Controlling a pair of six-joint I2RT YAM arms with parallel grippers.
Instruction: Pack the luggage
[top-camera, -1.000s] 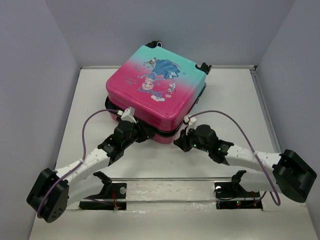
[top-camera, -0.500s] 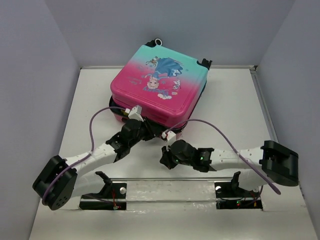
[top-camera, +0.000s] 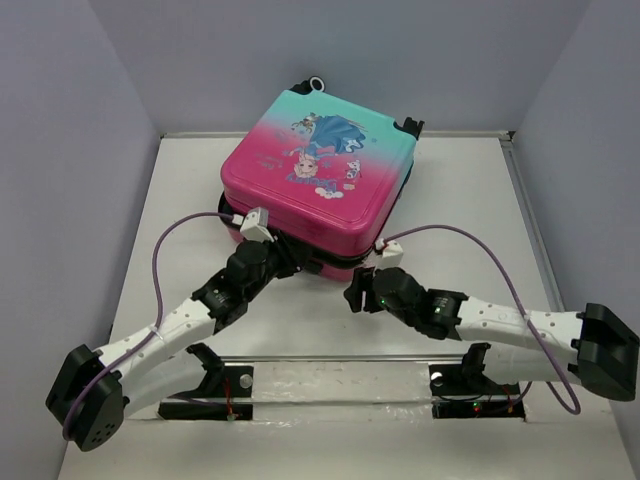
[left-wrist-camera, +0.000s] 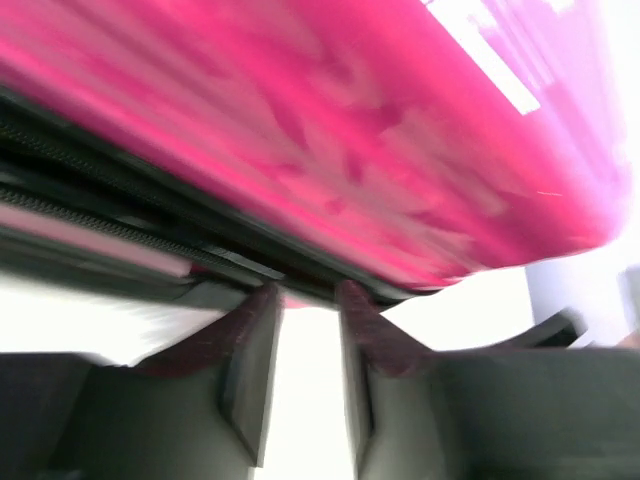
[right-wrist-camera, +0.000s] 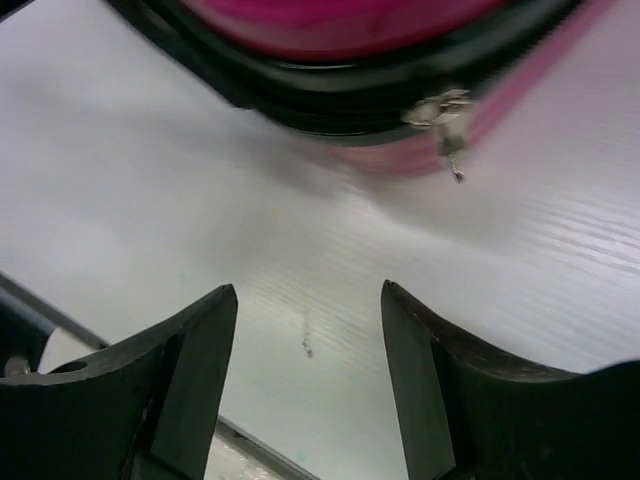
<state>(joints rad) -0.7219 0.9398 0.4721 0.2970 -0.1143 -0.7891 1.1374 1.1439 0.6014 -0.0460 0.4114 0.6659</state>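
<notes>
Right, the luggage (top-camera: 318, 175) sits far-middle on the table (top-camera: 450, 210), lid down on its base, princess print up, near corner pointing at the arms. Front seam doesn't look zipped to me: a dark gap shows betw. the shells in both wrist views.

Now the left gripper (left-wrist-camera: 305, 297) is tucked in at the near-left edge. Jaws are only a crack apart, tips right under the zip track (left-wrist-camera: 100, 225). Table shows thru the gap, so nothing's clamped that I can see, tho whether the very tips nip the rim, can't tell.

Over to the right gripper (right-wrist-camera: 309, 292), just off the near corner, jaws wide, empty, bare table below. And there's the zip pull (right-wrist-camera: 447, 118), dangling off the corner just beyond the fingers, right of centre in that wrist view.

Step in hand, I'd say: grab that pull and run the zip shut.
- Ease fwd and a touch right so the tab sits betw. the pads.
- Close on the tab itself, not the shell lip.
- Drag along the track, never away from it, esp. round the corner.
- Left should press the lid down near the slider so the teeth meet.

Light case, so it'll prob. skid or swivel if tugged w/o bracing.
</notes>
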